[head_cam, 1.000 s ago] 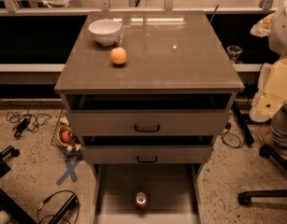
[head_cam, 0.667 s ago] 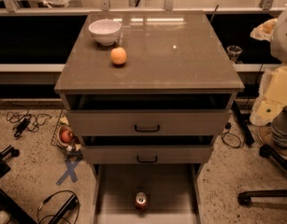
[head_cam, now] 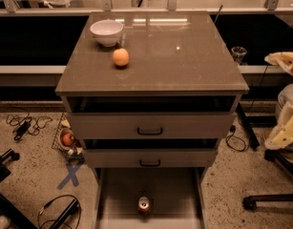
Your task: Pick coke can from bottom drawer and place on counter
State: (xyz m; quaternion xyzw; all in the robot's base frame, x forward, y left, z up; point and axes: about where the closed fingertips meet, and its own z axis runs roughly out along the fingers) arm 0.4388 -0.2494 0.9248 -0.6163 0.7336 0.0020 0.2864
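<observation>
The coke can (head_cam: 145, 205) stands upright on the pale floor of the bottom drawer (head_cam: 122, 194), which is pulled out toward the bottom edge of the view. The can is red with a silver top and sits near the drawer's front. The counter (head_cam: 184, 56) is the glossy grey-brown cabinet top above it. My arm's cream-coloured parts and gripper (head_cam: 282, 61) are at the far right edge, beside the cabinet and well away from the can, holding nothing that I can see.
A white bowl (head_cam: 107, 32) and an orange fruit (head_cam: 120, 57) sit on the counter's back left. The two upper drawers (head_cam: 150, 126) with black handles stand slightly open. Cables, a blue floor cross (head_cam: 70, 174) and a wire basket (head_cam: 67, 138) lie left; a chair base (head_cam: 270, 199) stands right.
My arm has shifted a little to the right, away from the cabinet. The can, drawers, bowl and fruit have not moved.
</observation>
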